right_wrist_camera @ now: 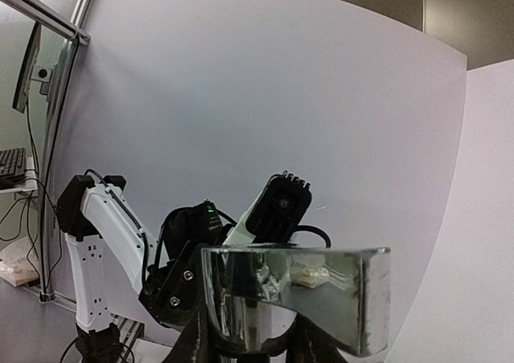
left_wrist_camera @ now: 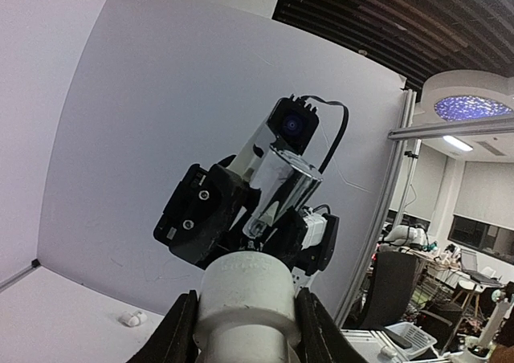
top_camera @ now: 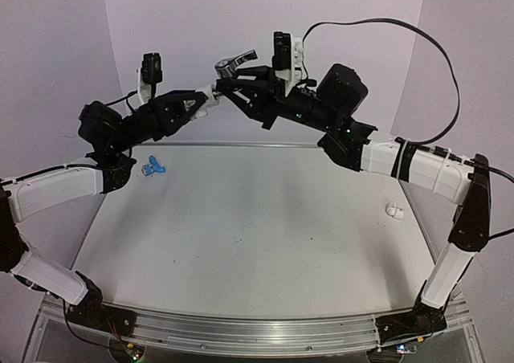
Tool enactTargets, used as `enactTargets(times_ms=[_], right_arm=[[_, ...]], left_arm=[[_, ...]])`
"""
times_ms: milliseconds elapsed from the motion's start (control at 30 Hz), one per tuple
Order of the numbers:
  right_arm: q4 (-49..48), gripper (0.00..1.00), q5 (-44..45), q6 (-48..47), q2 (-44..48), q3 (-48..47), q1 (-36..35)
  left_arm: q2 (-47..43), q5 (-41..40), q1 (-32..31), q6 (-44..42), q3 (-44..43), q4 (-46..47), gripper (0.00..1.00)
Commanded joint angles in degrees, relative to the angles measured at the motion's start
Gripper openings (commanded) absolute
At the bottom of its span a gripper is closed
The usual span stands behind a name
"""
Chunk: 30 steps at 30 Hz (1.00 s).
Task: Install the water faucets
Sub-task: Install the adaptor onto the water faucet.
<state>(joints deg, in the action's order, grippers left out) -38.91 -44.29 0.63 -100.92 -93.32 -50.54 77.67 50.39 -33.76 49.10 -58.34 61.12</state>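
Both arms are raised above the far side of the table and meet tip to tip. My left gripper is shut on a white pipe fitting, its fingers pressed against both sides. My right gripper is shut on the silver metal faucet, whose shiny body fills the right wrist view. In the left wrist view the silver faucet stands just beyond the fitting's open end, in line with it; I cannot tell whether they touch. The blue plastic faucet lies on the table at the far left.
A second small white fitting lies near the table's right edge, seen also as a white fitting low in the left wrist view. A white back wall stands close behind the grippers. A black cable loops above the right arm.
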Motion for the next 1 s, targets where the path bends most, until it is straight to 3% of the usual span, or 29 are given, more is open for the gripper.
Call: enactTargets(times_ms=[0,733,967], right_arm=[[0.2,0.0,4.2,4.4,-1.8,0.2,-0.7],[-2.6,0.0,6.3,20.2,-7.2,-3.3,-0.6],[-7.0,0.0,9.4,27.5,-7.4,-1.4,-0.5]], left_arm=[[-2.4,-2.4,-1.0,-5.7,-0.1,1.2,0.0],[-4.9,-3.9,-1.2,-22.1,3.0,1.1,0.0],[-7.1,-8.5,-1.7,-26.4,5.0,1.0,0.0]])
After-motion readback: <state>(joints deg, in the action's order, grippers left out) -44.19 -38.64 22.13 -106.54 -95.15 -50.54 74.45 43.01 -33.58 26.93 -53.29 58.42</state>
